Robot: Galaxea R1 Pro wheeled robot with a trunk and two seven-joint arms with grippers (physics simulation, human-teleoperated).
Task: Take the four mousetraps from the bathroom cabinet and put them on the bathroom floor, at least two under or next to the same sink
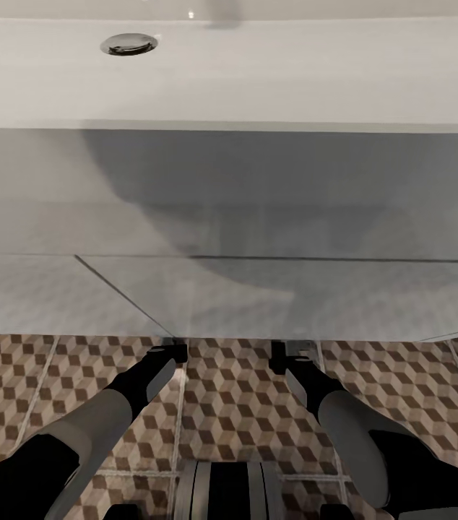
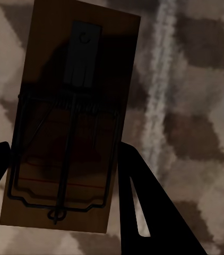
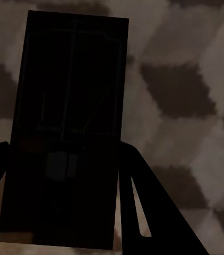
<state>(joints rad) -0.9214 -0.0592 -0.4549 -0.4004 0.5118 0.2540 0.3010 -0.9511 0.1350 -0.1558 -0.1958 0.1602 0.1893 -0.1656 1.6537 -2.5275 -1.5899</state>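
Both arms reach forward and down over the floor (image 1: 243, 419) from my remote seat, the left gripper (image 1: 173, 352) and right gripper (image 1: 287, 355) level with each other at the foot of the white vanity (image 1: 258, 303). In the left wrist view a trap (image 2: 69, 122) lies between the two dark fingers (image 2: 144, 212), its wire bar and spring showing, its long axis running straight out along the fingers. The jaws stand narrow, one finger at each long edge, and I judge them clamped on the slab. The right wrist view gives the same picture in deeper shade: a second trap (image 3: 67, 133), long axis out along the gripper, a finger (image 3: 144, 212) at either long side, held as far as I can tell. Blurred cube tiles lie behind each trap; whether either slab touches the floor I cannot tell.

Each trap lies dead ahead of its own gripper, so the coming move turns on height above the tiles rather than aim: lower, then open. Neither arm is nearer; both sit equally close to the vanity's base.

Beyond the grippers the vanity front rises to the sink (image 1: 258, 79), its chrome drain (image 1: 128, 44) left of centre. Set down here, both traps would lie at the foot of that sink's vanity.
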